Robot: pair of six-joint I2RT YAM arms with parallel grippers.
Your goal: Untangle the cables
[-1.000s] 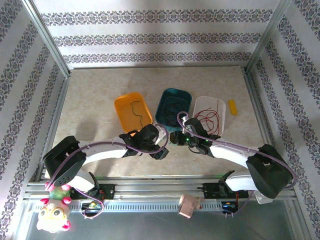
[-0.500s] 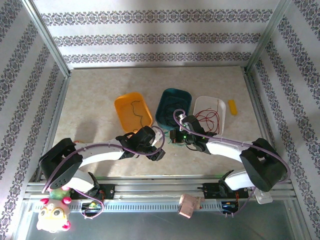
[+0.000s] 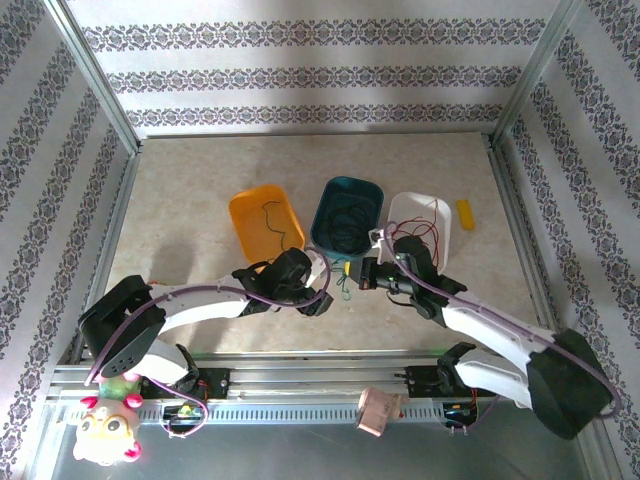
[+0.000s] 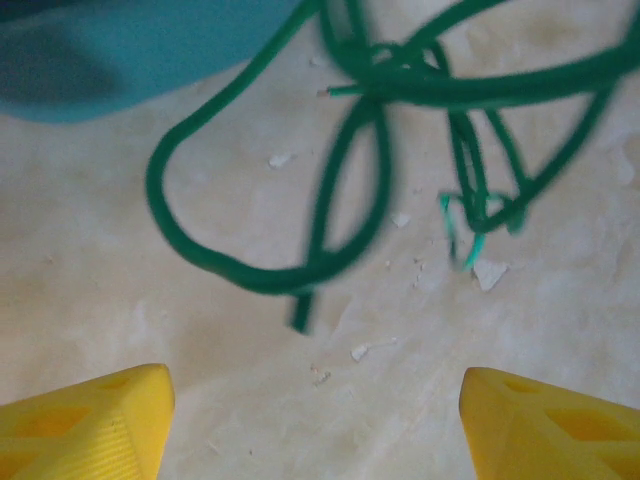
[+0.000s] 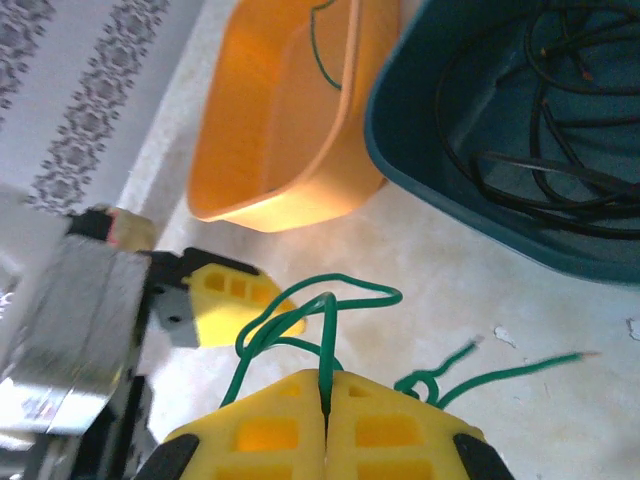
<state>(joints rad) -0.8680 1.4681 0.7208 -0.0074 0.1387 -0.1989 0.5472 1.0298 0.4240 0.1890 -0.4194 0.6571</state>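
A: Colours, referenced to the teal bin [image 3: 325, 210]?

B: Orange bin [image 3: 250, 215] on its left, white bin [image 3: 405, 205] on its right. In front, cables [image 4: 260, 284] green. Counter [image 3: 190, 190] mottled beige. Walls [image 3: 300, 60] white, with grey floral stripes.

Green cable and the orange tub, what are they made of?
The green cable looks like thin wire in a smooth, rubbery or plastic coating, because it bends into soft loops and kinks. The orange tub looks like hard, slightly glossy moulded plastic, with even colour, rounded corners and a thin rim. Whether metal runs inside the cable cannot be seen.
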